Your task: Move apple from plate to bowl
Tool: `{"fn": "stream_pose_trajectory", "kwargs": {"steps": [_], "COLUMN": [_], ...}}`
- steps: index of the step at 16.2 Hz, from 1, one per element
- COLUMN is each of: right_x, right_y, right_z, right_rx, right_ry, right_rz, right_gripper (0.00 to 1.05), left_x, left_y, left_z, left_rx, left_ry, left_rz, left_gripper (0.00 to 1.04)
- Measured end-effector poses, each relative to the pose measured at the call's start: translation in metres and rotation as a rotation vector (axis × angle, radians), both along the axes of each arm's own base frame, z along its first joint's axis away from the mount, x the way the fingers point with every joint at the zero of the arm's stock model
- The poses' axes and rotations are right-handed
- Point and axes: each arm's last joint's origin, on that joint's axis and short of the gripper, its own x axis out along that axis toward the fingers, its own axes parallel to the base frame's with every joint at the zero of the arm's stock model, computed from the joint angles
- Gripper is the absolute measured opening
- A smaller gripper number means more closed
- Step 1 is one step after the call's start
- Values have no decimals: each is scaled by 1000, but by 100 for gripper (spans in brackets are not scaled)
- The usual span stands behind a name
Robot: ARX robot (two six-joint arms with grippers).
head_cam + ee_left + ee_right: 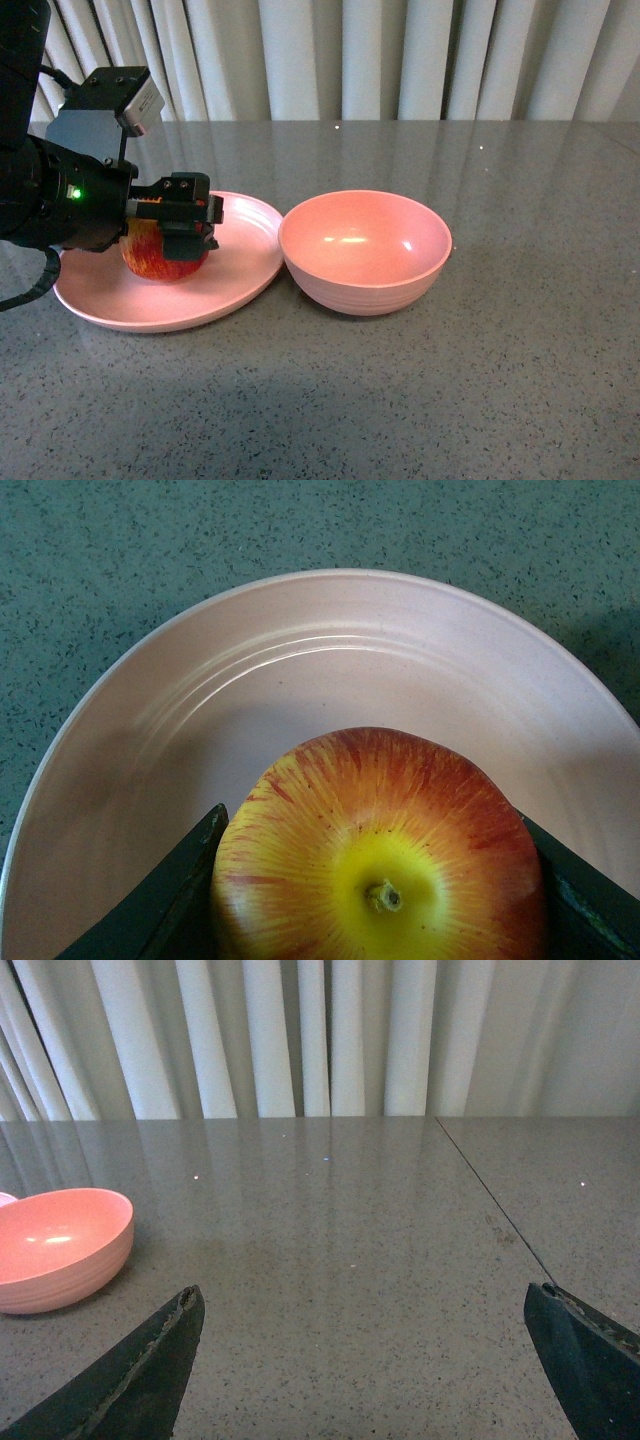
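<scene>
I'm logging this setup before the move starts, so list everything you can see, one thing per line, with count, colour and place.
apple: one, red with a yellow top and a small stem, on the plate, left of the bowl
plate: one, pink, shallow, on the table at the left, its rim close beside the bowl
bowl: one, pink, deep, nothing in it, right of the plate
table: one, grey speckled, under everything
curtain: one, pale with vertical folds, behind the table
left gripper: one, black, over the plate, fingers against both sides of the apple
right gripper: one, black, open, holding nothing, above bare table to the right of the bowl
</scene>
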Motion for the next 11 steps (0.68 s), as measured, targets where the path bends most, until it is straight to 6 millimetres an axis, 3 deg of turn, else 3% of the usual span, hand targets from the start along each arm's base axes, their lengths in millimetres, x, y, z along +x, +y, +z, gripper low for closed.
{"fn": "stream_pose_trajectory", "kwargs": {"steps": [3,6,9,11], "right_x": [0,0,0,0], "right_y": [0,0,0,0], "right_z": [0,0,0,0], "right_rx": [0,0,0,0], "right_ry": [0,0,0,0], "right_rz": [0,0,0,0], "right_gripper": [98,98,98,98], "left_x": [-4,-12,-24,-28], "left_y": [1,-6,-40,-70], "left_z": [14,49,84,93], "left_rx": [-5,-16,-53,-85], "left_ry": [-31,-114,-209,-223], "left_rz": [0,-19,-121,-194], "left_gripper": [69,68,68,68]}}
